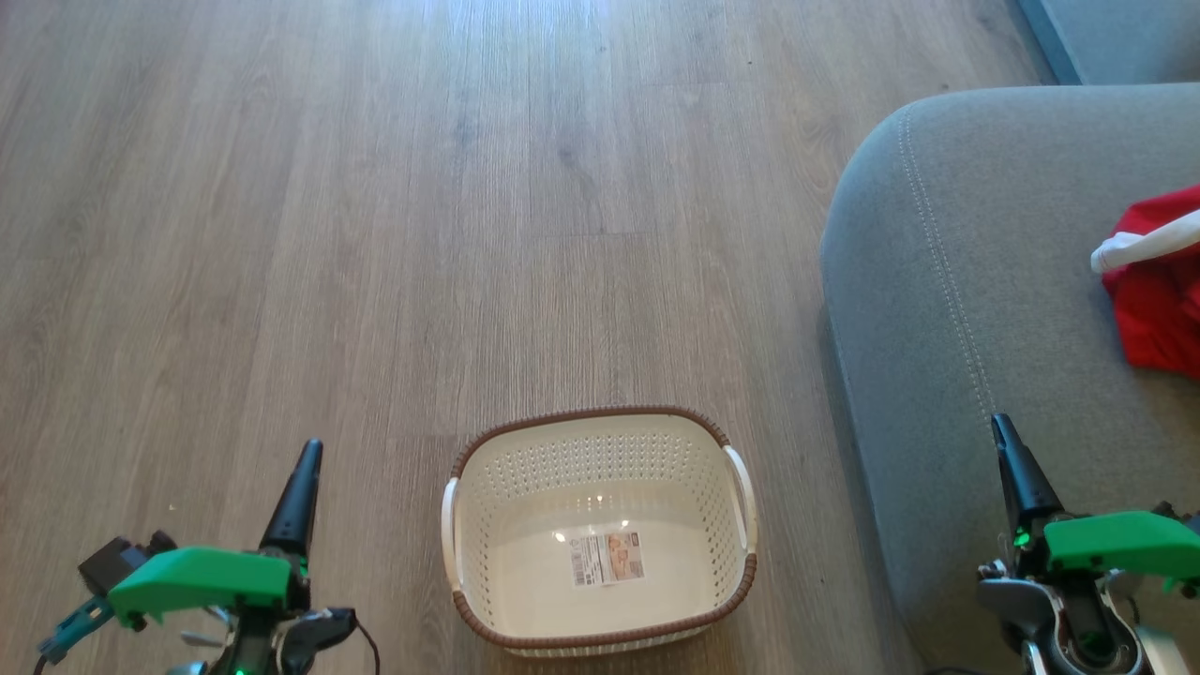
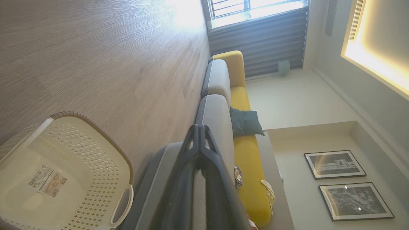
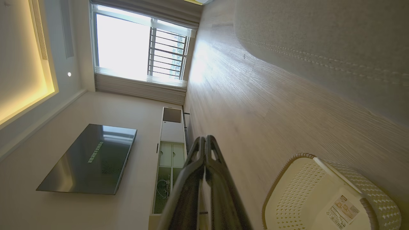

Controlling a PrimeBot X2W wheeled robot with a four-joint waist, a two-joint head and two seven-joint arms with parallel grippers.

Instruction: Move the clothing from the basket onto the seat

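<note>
The small oval cream plastic laundry basket with perforated walls and a brown woven-look rim (image 1: pixel 591 412) stands upright on the grey-brown wood-plank floor (image 1: pixel 375 234), between the two arms. A rectangular paper label (image 1: pixel 607 559) is stuck flat to its bare bottom. The label carries a barcode, some small print and an orange-toned picture. The left wrist view also shows a small triangle mark on it. None of its words can be read.

To the robot's right, just beside the basket, is the large grey fabric seat cushion with a rounded corner and a line of pale stitching (image 1: pixel 956 309). The soft red clothing with a white band (image 1: pixel 1158 300) lies on it at the right edge of the head view, well apart from the basket. No lettering on the fabric is visible.

The left gripper (image 1: pixel 309 455) hangs over the floor to the left of the basket, its dark fingers pressed together on nothing. The right gripper (image 1: pixel 1001 429) hangs over the seat, likewise pressed together and holding nothing.

A dark wall-mounted screen (image 3: pixel 92 159) shows a faint line of green characters, too small to read.
</note>
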